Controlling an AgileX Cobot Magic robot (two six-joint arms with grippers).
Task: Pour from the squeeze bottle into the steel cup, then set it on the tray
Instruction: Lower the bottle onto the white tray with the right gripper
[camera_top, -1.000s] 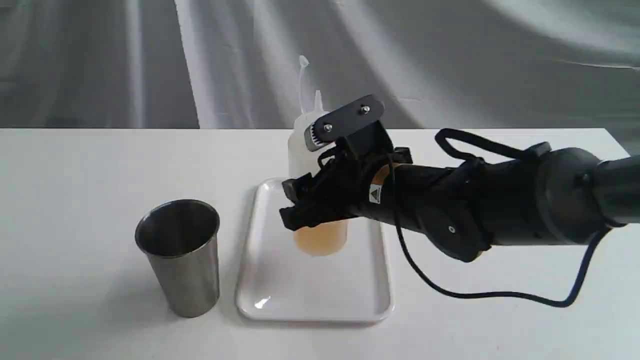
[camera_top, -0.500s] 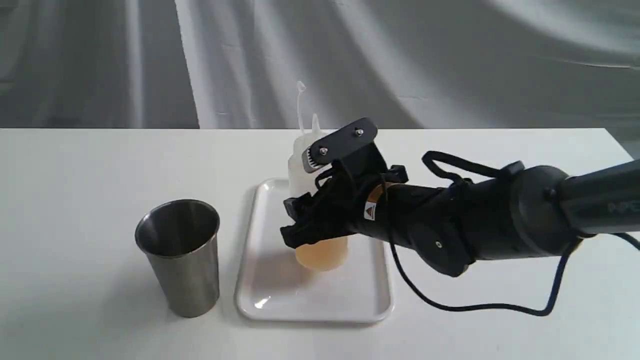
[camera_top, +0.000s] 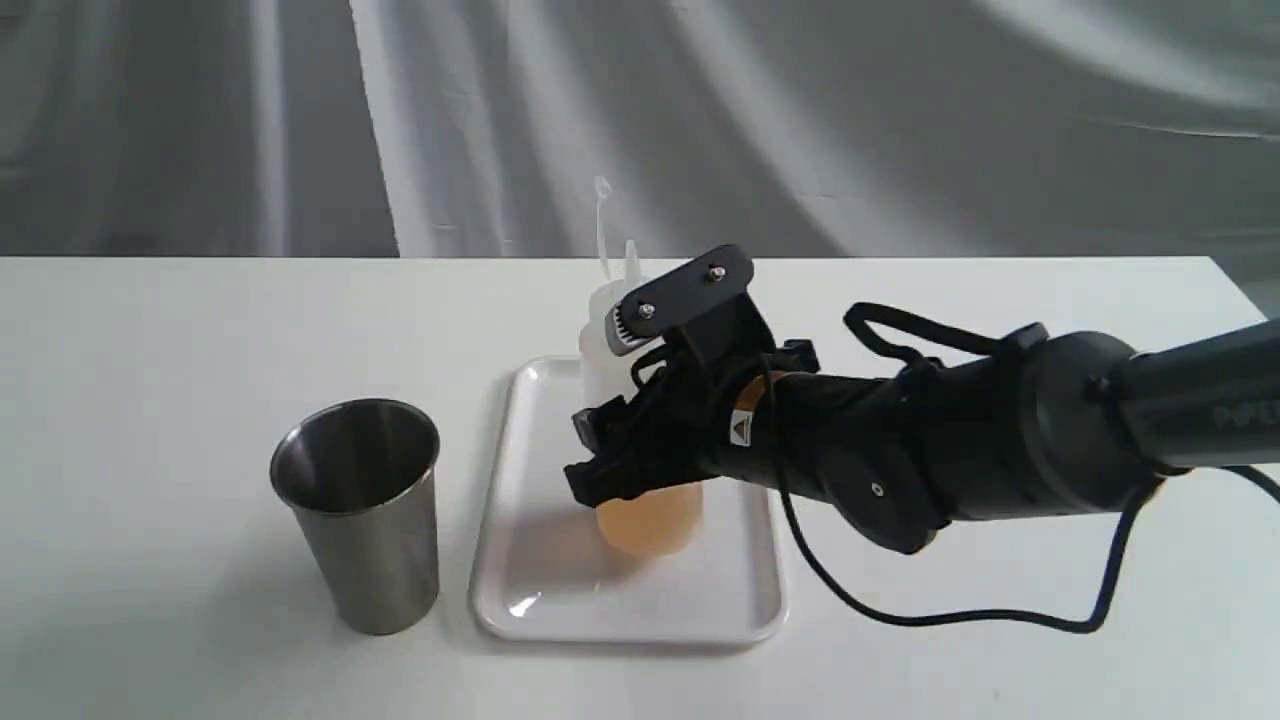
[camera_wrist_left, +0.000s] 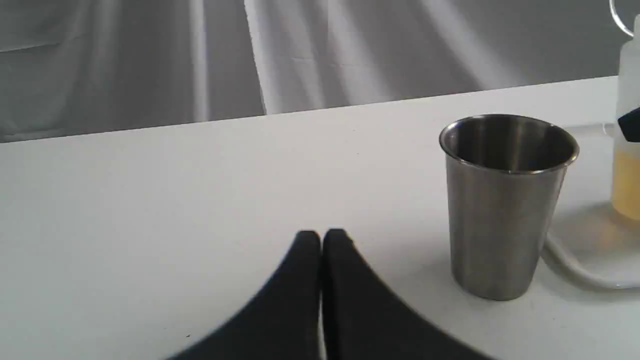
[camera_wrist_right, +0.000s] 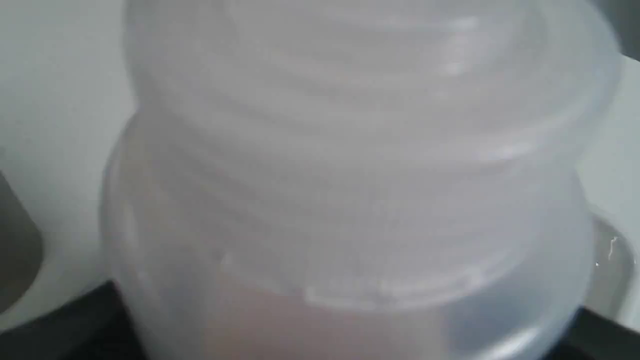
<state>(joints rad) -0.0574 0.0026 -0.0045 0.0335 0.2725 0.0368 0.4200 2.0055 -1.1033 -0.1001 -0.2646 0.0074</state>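
The squeeze bottle (camera_top: 650, 520) stands upright over the middle of the white tray (camera_top: 540, 590), amber liquid in its lower part, nozzle and cap strap pointing up. My right gripper (camera_top: 602, 460) is shut on its body from the right. I cannot tell whether its base touches the tray. In the right wrist view the squeeze bottle (camera_wrist_right: 350, 175) fills the picture, blurred. The steel cup (camera_top: 358, 510) stands upright left of the tray. In the left wrist view my left gripper (camera_wrist_left: 321, 241) is shut and holds nothing, well above the table, apart from the steel cup (camera_wrist_left: 505, 200), with the squeeze bottle (camera_wrist_left: 627, 165) and tray (camera_wrist_left: 575, 265) behind.
A black cable (camera_top: 950, 615) from the right arm loops onto the white table (camera_top: 150, 400) right of the tray. Grey draped cloth (camera_top: 800, 120) hangs behind the table's far edge.
The right gripper has come down with the squeeze bottle, bringing its base closer to the tray and a little nearer the front. The cup and tray stayed put.
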